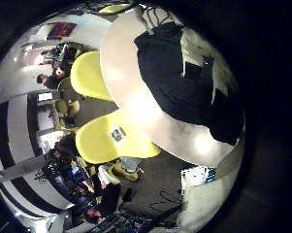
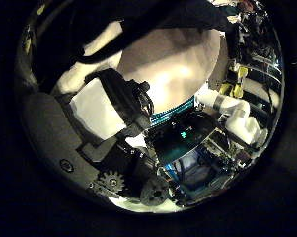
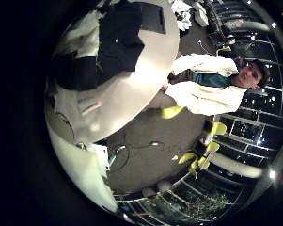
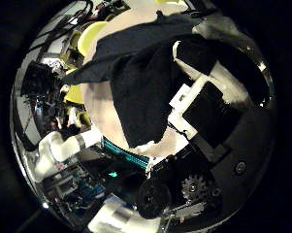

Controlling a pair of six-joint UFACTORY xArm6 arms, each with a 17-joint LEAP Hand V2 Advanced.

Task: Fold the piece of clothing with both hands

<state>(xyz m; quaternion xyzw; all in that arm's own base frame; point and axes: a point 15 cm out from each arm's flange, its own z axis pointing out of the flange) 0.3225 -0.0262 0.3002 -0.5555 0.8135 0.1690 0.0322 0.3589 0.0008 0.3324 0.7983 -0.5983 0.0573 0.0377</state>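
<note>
A dark garment (image 1: 175, 73) lies spread on a round pale table (image 1: 136, 102), seen from well above in the left little finger side palm view. The left thumb side palm view shows my left hand's fingers (image 2: 109, 99) relaxed over the table (image 2: 178, 64), holding nothing, with the garment's edge (image 2: 138, 15) beyond them. The right little finger side palm view shows the garment (image 3: 117, 38) flat on the table (image 3: 113, 99).
Chairs (image 1: 112, 136) stand at the table's edge. The floor beside the table (image 3: 150, 151) shows in the right little finger side palm view. The other arm (image 4: 63, 146) shows in the right thumb side palm view, and an arm (image 2: 232, 114) in the left thumb side palm view.
</note>
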